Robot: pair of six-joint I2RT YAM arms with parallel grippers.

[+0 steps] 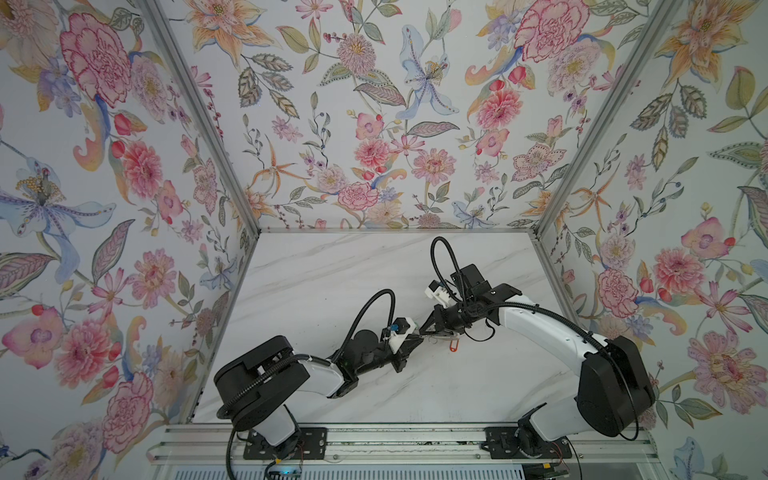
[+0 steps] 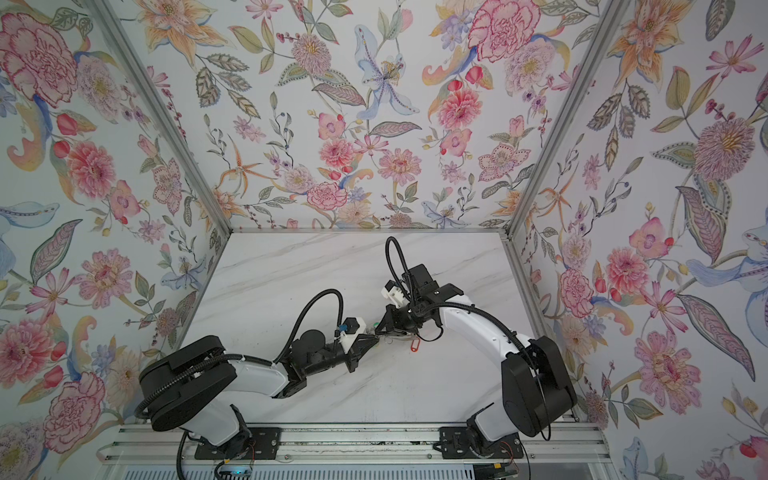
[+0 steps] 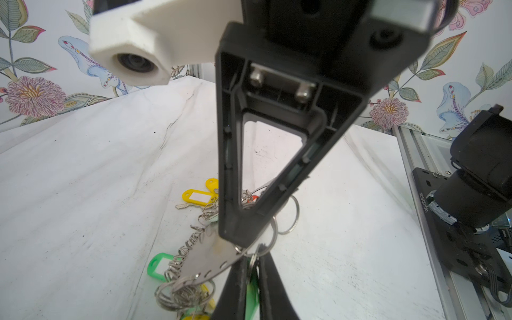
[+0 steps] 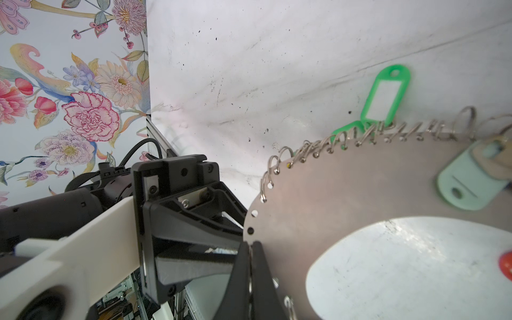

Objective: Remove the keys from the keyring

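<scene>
The keyring (image 4: pixel 360 182), a flat grey hoop with small wire rings along its rim, hangs above the marble table. My right gripper (image 4: pixel 251 245) is shut on the hoop's rim. In the left wrist view the keyring (image 3: pixel 210 257) tilts down toward my left gripper (image 3: pixel 256 260). That gripper's fingers are shut on a green tag (image 3: pixel 252 288) and its wire ring at the rim. Green tags (image 4: pixel 385 97) dangle behind the hoop. A yellow-tagged key (image 3: pixel 198 197) hangs from the hoop. In both top views the grippers meet tip to tip (image 1: pixel 421 332) (image 2: pixel 377 332), beside a red-orange tag (image 1: pixel 454 345).
The right arm's base (image 3: pixel 476 194) and the aluminium rail (image 1: pixel 395 440) stand along the table's front edge. Floral walls (image 1: pixel 124 208) close in the left, back and right sides. The left arm (image 1: pixel 291 374) lies low across the front left.
</scene>
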